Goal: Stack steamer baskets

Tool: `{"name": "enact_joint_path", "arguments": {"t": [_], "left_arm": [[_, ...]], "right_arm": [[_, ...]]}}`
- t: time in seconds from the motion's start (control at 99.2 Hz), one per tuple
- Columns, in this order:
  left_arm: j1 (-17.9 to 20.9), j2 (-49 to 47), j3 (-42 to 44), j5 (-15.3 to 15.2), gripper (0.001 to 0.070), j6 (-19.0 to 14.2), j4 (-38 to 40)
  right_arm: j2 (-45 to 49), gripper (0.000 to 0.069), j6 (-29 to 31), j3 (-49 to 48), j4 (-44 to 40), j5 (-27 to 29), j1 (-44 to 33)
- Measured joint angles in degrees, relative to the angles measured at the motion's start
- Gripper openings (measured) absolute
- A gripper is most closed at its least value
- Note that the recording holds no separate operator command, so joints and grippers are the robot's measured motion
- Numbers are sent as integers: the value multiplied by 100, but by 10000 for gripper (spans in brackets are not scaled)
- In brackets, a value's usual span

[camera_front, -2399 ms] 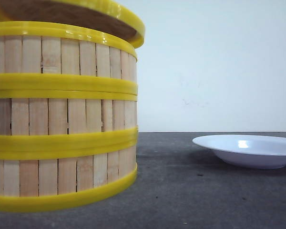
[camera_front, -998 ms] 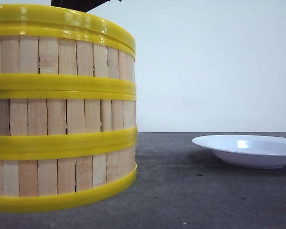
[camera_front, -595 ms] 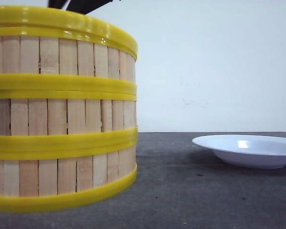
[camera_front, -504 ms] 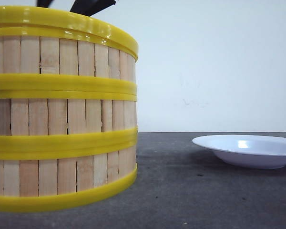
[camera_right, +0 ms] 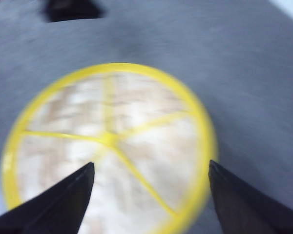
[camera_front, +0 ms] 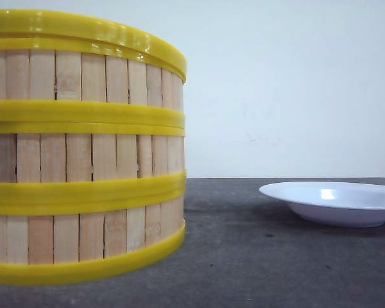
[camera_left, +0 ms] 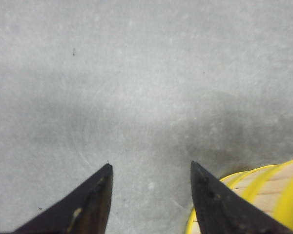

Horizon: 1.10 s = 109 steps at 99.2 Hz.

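Stacking looks finished: three round steamer baskets [camera_front: 83,147] of pale upright wood slats with glossy yellow plastic rings stand one on another at the left of the dark grey table [camera_front: 276,263], their walls in line and the yellow bands level. A shallow white plate [camera_front: 333,202] lies well apart to the right.

The stack's axis runs straight up, so there is no long side to favour; being round, it points no way across the table. In the right wrist view, which is blurred, the right gripper [camera_right: 151,180] hangs above the lid on the top basket [camera_right: 107,141], looking down on its yellow spokes and woven top. Its dark fingers are spread wide, one at each side of the lid's face, and grip nothing. The stack therefore lies directly under this claw, which seems the nearer of the two.

The left gripper [camera_left: 151,185] hovers over bare table with its fingers parted and nothing between them; a yellow-ringed basket edge [camera_left: 263,195] shows just beside one fingertip, off to the side, not under it.

Any further move would, I judge, be a straight rise clear of the rim, since a sideways brush could shift the top basket.
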Motion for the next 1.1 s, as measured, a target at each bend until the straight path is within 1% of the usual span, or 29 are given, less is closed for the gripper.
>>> {"name": "enact_joint_path", "arguments": {"t": [0.121, 0.333, 0.554, 0.736, 0.907, 1.008, 1.099], "left_arm": [[-59, -452, 0, 0, 299, 0, -44], [-339, -1104, -35, 9, 299, -9, -160], [-730, -1644, -815, 13, 299, -11, -146], [-748, -2149, -1561, -59, 299, -17, -190], [-752, -2664, -1816, -70, 299, -15, -151], [-752, -2822, -1932, -68, 299, -15, -57], [-752, -2874, -2015, -70, 299, -15, 33]], "right_arm": [[-382, 458, 2, -262, -42, 24, -605], [-1241, 458, 0, -1412, 9, 350, -1593], [-2549, 458, 120, -3110, 330, 435, -2800], [-3654, 458, 258, -4583, 367, 426, -3617], [-4487, 458, 426, -5801, 560, 256, -4142], [-4784, 458, 518, -6325, 713, 125, -4312], [-4841, 458, 577, -6505, 717, 127, -4365]]}}
